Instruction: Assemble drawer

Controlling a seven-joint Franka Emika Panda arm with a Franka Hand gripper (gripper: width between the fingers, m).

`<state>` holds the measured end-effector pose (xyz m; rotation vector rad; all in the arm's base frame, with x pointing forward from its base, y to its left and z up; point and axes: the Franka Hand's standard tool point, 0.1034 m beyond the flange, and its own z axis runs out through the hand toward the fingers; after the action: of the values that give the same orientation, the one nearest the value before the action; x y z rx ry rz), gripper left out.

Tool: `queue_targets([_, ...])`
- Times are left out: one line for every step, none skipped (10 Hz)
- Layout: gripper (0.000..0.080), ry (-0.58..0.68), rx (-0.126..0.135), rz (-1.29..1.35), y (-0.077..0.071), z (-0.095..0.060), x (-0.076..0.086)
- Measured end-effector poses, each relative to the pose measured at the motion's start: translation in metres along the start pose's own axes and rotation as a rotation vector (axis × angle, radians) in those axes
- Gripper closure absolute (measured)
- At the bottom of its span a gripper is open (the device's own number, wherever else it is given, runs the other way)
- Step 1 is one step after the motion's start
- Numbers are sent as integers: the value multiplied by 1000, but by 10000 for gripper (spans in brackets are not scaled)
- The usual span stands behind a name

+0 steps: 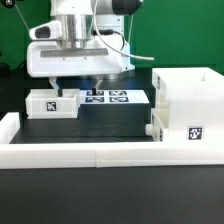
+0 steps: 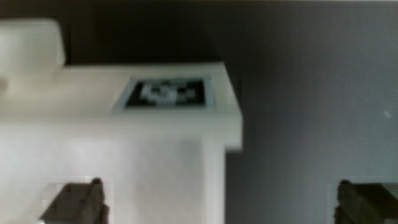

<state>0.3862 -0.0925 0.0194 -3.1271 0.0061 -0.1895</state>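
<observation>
One arm [image 1: 80, 25] reaches down from above over the far side of the table [image 1: 105, 122]. Its wrist points straight down, above the gap between the small tray [image 1: 52, 102] and the marker board [image 1: 110, 97]. The tool [image 2: 219, 200] is spread wide and holds nothing. In the wrist view its two dark fingertips [image 2: 75, 200] stand far apart, and a white part [image 2: 125, 140] with a square tag [image 2: 173, 92] lies below them, more under one finger than the other. That view is blurred and the part is cut off by the frame, so I cannot tell which drawer part it is.

In the exterior view the fingers are visible, spread apart, under the white wrist housing. The small tray sits toward the table's edge on the exterior view's left. The tall casing [image 1: 190, 105] stands at the corner on the exterior view's right, against the border rail [image 1: 90, 152] along the near edge. A small white piece [image 1: 155, 126] touches the casing's foot, and what it is cannot be made out.
</observation>
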Motion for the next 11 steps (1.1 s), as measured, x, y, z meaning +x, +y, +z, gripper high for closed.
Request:
queue_targets([151, -9, 2, -9, -1, 7, -4])
queue_targets([151, -12, 5, -21, -2, 10, -4])
queue_targets([151, -15, 6, -25, -2, 12, -4])
queue_targets([151, -18, 7, -23, -2, 13, -5])
queue_targets([151, -19, 8, -24, -2, 14, -5])
queue_targets([151, -18, 8, -24, -2, 14, -5])
queue_targets([151, -14, 5, -22, -1, 14, -5])
queue_targets([174, -10, 3, -22, -1, 14, -5])
queue_targets([302, -11, 3, -22, -1, 14, -5])
queue_targets([302, -11, 3, -22, -1, 14, -5])
queue_targets([476, -11, 3, -22, -1, 14, -5])
